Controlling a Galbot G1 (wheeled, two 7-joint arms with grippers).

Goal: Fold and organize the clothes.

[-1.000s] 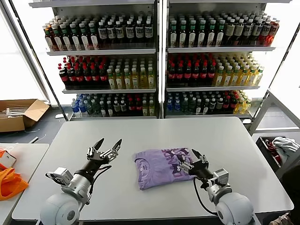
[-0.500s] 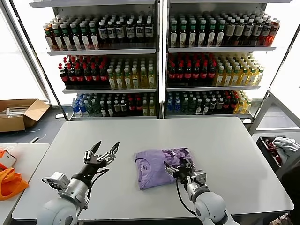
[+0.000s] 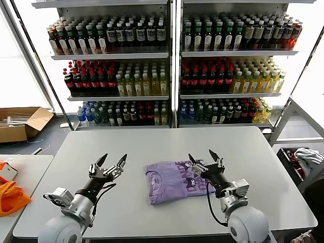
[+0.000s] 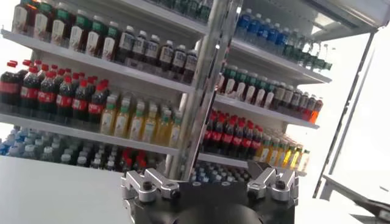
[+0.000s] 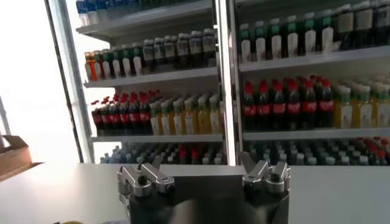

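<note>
1. Since the shirt (image 3: 175, 180) lies folded near the middle of the table (image 3: 253, 152), slightly toward the robot's right, the right gripper (image 3: 203, 160) is much the nearer one: it hovers over the shirt's right part, fingers spread, holding nothing.
2. Left gripper (image 3: 112, 163) hangs over bare table well to the left of the shirt, fingers also spread and empty.
3. Seen from the head, the shirt's long axis runs left to right; its collar end faces the left gripper and its printed part sits under the right one.
4. My judgement: any next fold or shift falls to the right gripper, which need only descend, while the left must travel rightward.
5. Both wrist views show mostly shelves (image 5: 292, 61) and bare table, hardly any of the shirt.
</note>
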